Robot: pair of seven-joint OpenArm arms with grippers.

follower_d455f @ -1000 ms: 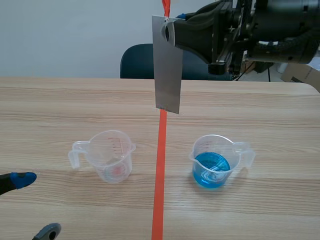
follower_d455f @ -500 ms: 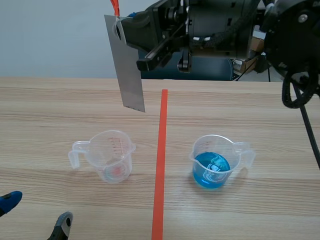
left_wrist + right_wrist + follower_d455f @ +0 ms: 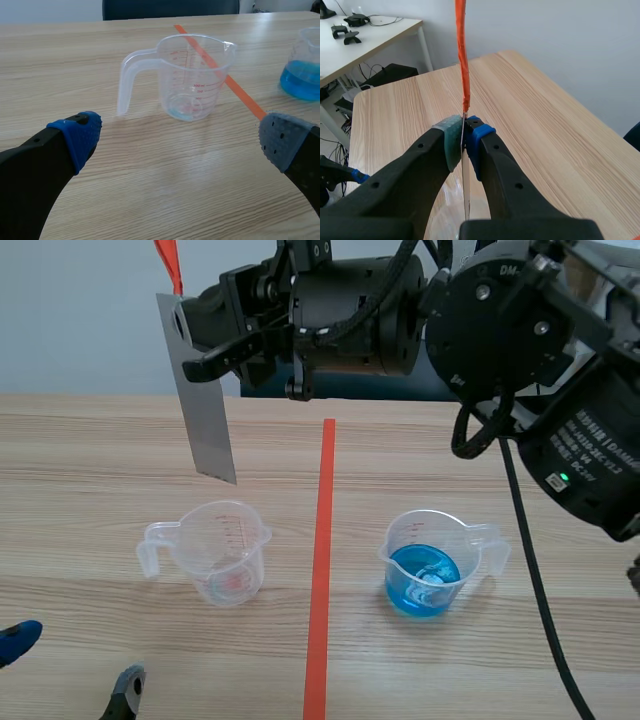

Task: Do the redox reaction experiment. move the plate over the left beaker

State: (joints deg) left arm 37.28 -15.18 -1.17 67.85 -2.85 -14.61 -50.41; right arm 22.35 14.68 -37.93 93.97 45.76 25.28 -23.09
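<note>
Plate (image 3: 205, 420) in right pincer (image 3: 464, 144) near left beaker (image 3: 222, 552)

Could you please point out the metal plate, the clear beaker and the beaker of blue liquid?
metal plate (image 3: 204, 405): scene view, middle of its face.
clear beaker (image 3: 228, 555): scene view, front wall.
beaker of blue liquid (image 3: 422, 585): scene view, front wall.
</note>
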